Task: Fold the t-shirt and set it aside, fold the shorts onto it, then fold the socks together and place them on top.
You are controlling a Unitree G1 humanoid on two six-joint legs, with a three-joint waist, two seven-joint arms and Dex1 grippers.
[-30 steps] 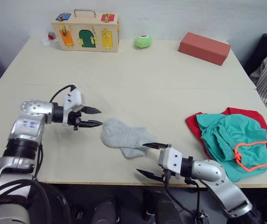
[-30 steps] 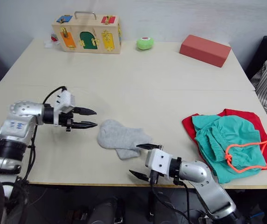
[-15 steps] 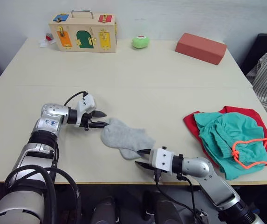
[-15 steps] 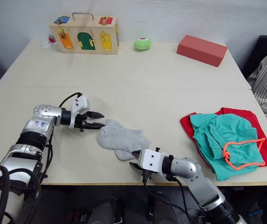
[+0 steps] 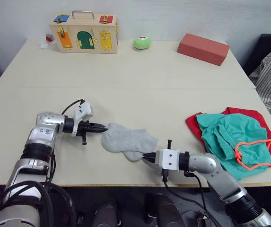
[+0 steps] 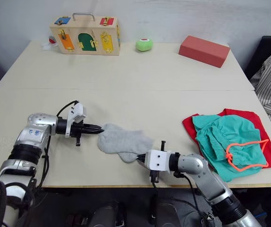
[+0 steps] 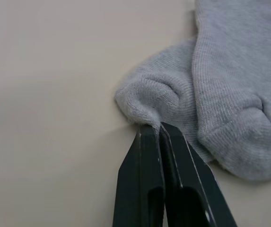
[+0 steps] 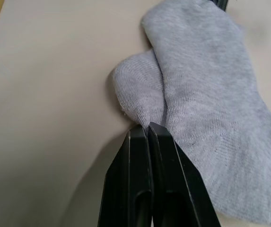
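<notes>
Now both grippers are pinching the socks (image 5: 126, 141), which are lying near the table's (image 5: 140, 90) near edge: the left gripper (image 5: 103, 127) is closed on their left end and the right gripper (image 5: 147, 156) is closed on their near right end. Rightward, the shorts (image 5: 232, 139) are lying on the t-shirt (image 5: 253, 118).

You have two light grey knit ankle socks (image 5: 127, 141) lying overlapped at the table's 6 o'clock. At 3 o'clock you have one bright red cloth t-shirt (image 5: 253, 116) and one teal-green cloth pair of shorts (image 5: 225, 137) on it. Along 12 o'clock you have one wooden latch box (image 5: 84, 32), one green ball (image 5: 142, 42) and one red rectangular block (image 5: 204, 48).
</notes>
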